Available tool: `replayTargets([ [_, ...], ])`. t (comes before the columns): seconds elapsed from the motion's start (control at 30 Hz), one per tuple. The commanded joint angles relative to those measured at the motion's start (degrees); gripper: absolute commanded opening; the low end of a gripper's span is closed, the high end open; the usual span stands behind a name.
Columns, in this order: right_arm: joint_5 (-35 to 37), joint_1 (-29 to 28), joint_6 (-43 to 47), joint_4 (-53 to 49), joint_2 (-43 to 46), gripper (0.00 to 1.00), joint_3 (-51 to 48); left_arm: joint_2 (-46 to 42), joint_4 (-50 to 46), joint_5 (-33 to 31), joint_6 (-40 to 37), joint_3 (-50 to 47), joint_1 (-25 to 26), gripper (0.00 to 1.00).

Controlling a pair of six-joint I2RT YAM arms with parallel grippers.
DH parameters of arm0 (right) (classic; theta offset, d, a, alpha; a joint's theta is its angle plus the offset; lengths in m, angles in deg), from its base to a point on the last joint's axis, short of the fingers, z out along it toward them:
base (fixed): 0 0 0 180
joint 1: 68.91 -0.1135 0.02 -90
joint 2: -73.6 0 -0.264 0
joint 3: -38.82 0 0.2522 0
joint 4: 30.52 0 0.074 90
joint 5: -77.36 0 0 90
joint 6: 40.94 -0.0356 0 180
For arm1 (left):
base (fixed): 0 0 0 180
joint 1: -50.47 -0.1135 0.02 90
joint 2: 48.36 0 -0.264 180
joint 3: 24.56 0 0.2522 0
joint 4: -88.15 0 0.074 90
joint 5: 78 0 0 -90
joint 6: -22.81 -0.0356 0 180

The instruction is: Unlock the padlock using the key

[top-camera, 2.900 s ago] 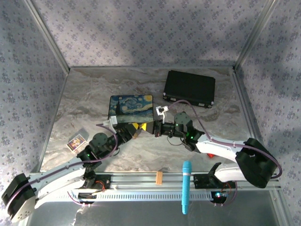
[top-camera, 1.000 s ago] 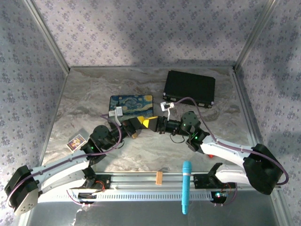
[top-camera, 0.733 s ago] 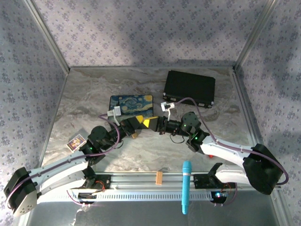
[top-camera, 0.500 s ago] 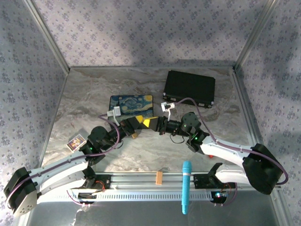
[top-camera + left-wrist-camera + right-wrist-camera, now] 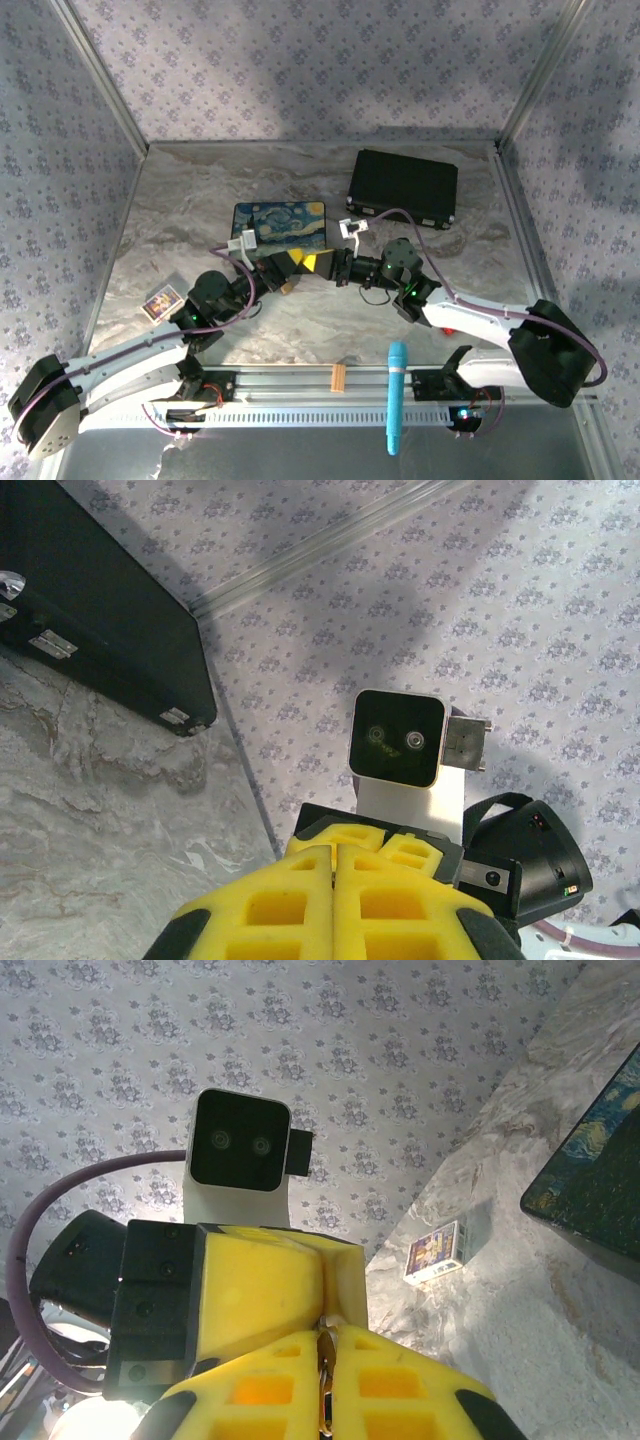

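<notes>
1. I cannot pick out the padlock. The left tool [image 5: 291, 262] and the right tool [image 5: 318, 263] meet tip to tip just in front of the tin [image 5: 280, 222]. Their yellow pads cover the spot between them.
2. In the top view a small brown bit [image 5: 289, 287] sits just under the left tool. It is too small for me to tell what it is.
3. The left tool is closed, with its pads pressed flat together.
4. The right tool is closed too. A thin goldish sliver [image 5: 322, 1355] shows in the crack between its pads. I cannot tell what it is.
5. So I cannot tell which way the padlock points or how its long side lies.
6. The tin lies flat on the tabletop [image 5: 190, 200] with its lid on. The black case [image 5: 403, 187] behind it is shut. I cannot see inside either one.
7. A small picture box [image 5: 162, 302] lies near the left wall, well apart from the tools.
</notes>
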State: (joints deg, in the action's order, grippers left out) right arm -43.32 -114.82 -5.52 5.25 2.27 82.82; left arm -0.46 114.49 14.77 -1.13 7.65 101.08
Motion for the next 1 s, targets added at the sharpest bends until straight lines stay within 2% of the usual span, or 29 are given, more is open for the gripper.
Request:
replayTargets([
  [0.0,0.87,-0.05,0.54,3.05,-0.39,0.03,0.57,-0.61,1.48,1.02,0.12,0.09,0.2,0.0],
  [0.17,0.57,0.08,0.79,1.98,-0.14,0.0,-0.08,-1.18,-0.42,-0.57,-0.05,0.05,0.14,0.0],
  [0.2,0.74,0.11,0.95,1.49,-0.03,0.0,-0.21,-1.3,-1.56,-1.09,-0.24,0.16,0.08,0.11],
  [0.27,1.25,0.33,1.23,0.59,0.14,0.0,-0.85,-2.91,-5.47,-3.05,-1.22,0.58,-0.12,0.63],
  [0.3,1.52,0.51,1.42,-0.42,0.19,0.0,-1.05,-3.97,-8.13,-4.35,-2.01,0.77,-0.22,0.83],
  [0.33,1.67,0.76,1.84,-1.85,0.29,0.0,-1.22,-5.56,-12.47,-6.36,-3.23,1.32,-0.23,0.95],
  [0.37,2.03,0.86,2.19,-2.85,0.39,0.0,-1.6,-7.4,-17.57,-8.73,-4.5,1.94,-0.25,1.0],
  [0.5,3.4,1.49,3.64,-7.97,0.43,0.0,-2.43,-12.2,-32.37,-16.4,-5.67,2.55,-0.66,0.99],
  [0.63,5.46,1.08,6.22,-14.51,0.45,0.0,-2.53,-9.7,-44.5,-20.46,-4.86,3.99,-0.59,0.87],
  [0.73,6.35,1.08,6.44,-14.72,0.07,0.0,-3.66,-5.97,-42.42,-20.08,-4.64,1.66,-0.5,0.77],
  [0.9,7.34,0.91,6.81,-15.05,-1.12,0.0,-4.56,2.34,-36.36,-22.75,-8.98,-1.19,-0.47,0.76],
  [0.97,7.39,0.72,6.64,-13.82,-1.92,0.0,-5.05,6.0,-31.61,-22.52,-10.72,-1.9,-0.42,0.71],
])
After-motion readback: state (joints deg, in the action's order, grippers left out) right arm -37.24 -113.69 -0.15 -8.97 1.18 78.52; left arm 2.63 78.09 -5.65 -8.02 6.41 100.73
